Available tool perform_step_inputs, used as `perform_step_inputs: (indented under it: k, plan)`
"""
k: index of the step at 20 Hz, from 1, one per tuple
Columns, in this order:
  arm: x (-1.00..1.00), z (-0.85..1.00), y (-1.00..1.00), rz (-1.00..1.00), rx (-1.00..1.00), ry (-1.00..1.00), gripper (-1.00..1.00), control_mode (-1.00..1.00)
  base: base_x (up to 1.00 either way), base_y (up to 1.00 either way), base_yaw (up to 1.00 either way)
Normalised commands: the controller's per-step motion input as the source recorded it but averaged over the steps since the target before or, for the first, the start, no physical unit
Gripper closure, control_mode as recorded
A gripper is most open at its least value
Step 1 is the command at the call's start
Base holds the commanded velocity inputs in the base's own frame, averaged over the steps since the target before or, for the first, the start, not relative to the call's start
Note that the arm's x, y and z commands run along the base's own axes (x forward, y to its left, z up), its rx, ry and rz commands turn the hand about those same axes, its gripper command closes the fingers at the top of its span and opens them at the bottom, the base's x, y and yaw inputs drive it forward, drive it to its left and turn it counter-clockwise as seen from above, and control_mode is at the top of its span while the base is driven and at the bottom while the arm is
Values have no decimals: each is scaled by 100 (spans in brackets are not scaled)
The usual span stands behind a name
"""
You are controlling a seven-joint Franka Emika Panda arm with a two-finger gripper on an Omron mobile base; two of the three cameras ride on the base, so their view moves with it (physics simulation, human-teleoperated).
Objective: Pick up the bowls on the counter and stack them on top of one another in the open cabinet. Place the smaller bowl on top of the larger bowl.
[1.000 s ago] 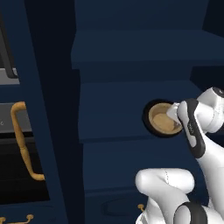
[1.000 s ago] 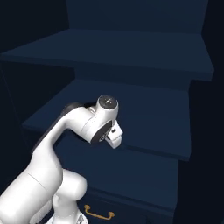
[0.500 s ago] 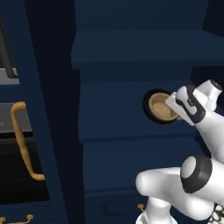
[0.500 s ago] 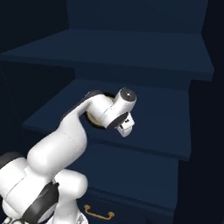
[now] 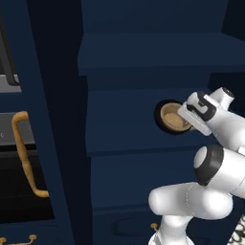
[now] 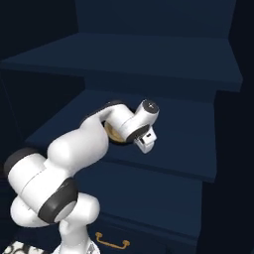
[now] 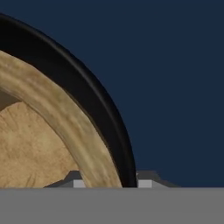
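Sitting inside the larger bowl (image 5: 164, 116), the smaller bowl (image 5: 174, 117) is held over a middle shelf of the open cabinet (image 5: 134, 119). In the hand view, both rims are straddled by the gripper (image 7: 107, 180), one fingertip inside the wooden bowl (image 7: 39, 144) and one outside the black bowl (image 7: 87, 94); the jaws are narrowly set around them.

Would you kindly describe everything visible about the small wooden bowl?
The small wooden bowl is round, tan-brown with a grainy, lighter inside and a thick rim. It is held, nested inside the larger glossy black bowl, whose dark rim rings it, over a shelf of the dark navy open cabinet. In the hand view the gripper straddles both rims, one fingertip inside the wooden bowl and one outside the black bowl.
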Motion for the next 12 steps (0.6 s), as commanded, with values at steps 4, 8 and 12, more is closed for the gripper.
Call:
perform_step_inputs:
  k: [4,8,12]
  plan:
    - [39,-12,0,0,0,-1,-100,-100,0,0,0]
    - [37,-4,0,0,0,-1,-100,-100,0,0,0]
    - [-48,2,-4,0,0,-13,-100,-100,0,0,0]
